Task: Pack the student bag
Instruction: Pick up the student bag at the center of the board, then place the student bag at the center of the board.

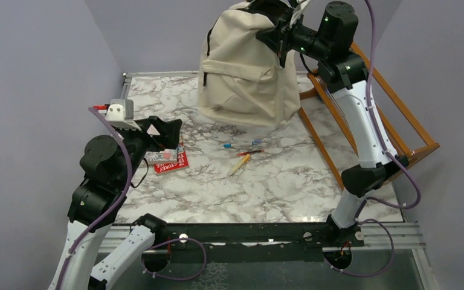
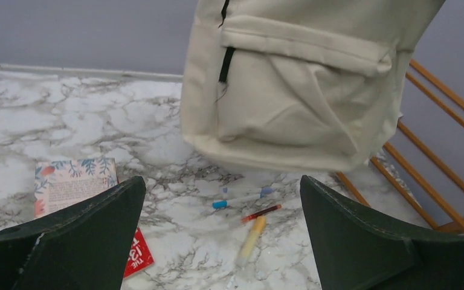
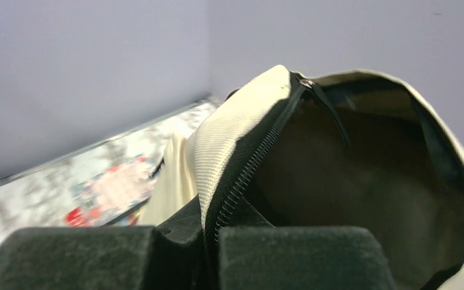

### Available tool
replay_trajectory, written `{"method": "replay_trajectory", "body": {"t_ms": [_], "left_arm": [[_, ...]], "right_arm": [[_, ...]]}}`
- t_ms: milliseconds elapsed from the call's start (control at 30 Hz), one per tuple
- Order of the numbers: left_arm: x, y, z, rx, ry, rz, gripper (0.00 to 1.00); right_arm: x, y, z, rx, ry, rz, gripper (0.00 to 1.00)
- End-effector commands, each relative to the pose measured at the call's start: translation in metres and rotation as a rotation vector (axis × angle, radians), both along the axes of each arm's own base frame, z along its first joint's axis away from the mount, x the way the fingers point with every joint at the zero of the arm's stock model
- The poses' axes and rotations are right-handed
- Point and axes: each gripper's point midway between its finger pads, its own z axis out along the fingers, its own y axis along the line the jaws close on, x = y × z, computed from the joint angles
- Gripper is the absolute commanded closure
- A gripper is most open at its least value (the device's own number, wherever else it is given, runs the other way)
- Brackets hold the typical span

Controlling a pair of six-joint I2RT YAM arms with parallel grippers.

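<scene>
Two arms, I watch both. Right end effector [image 1: 283,35] pinched tight on top rim of student bag [image 1: 244,78], next to black zipper [image 3: 248,169]. Bag hangs upright near far edge of bench [image 1: 290,181], top open, bottom looks lifted a bit. Left end effector [image 2: 217,199] wide apart, holds nothing, near left edge over books [image 1: 170,162]. Pens [image 1: 240,164] lie loose mid bench, near bag. I see wooden rack [image 1: 368,103] along right edge.

student bag [image 1: 248,78]: cream cloth, matt, coarse weave; zipper [image 3: 248,175] black, toothed. table [image 1: 290,181]: marble-look, smooth, slight sheen. rack [image 1: 426,148]: varnished wood. book [image 1: 172,162]: paper cover.
</scene>
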Motion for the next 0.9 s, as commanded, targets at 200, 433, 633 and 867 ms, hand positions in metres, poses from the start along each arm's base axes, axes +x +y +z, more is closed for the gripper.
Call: {"method": "replay_trajectory", "body": {"t_ms": [200,433,633,867], "left_arm": [[-0.047,-0.005,0.072,0.076,-0.179,-0.165,0.01],[-0.045,-0.025,0.060,0.102,-0.135,-0.271,0.01],[-0.034,-0.039,0.046,0.135,-0.090,-0.335,0.01],[-0.024,-0.035,0.043,0.171,-0.094,-0.301,0.01]], "right_arm": [[-0.168,-0.007,0.054,0.031,-0.142,0.423,1.00],[-0.204,-0.006,0.017,-0.024,-0.021,0.586,1.00],[-0.216,-0.006,-0.001,-0.069,0.028,0.611,1.00],[-0.236,-0.006,-0.022,-0.117,0.030,0.671,0.99]]}}
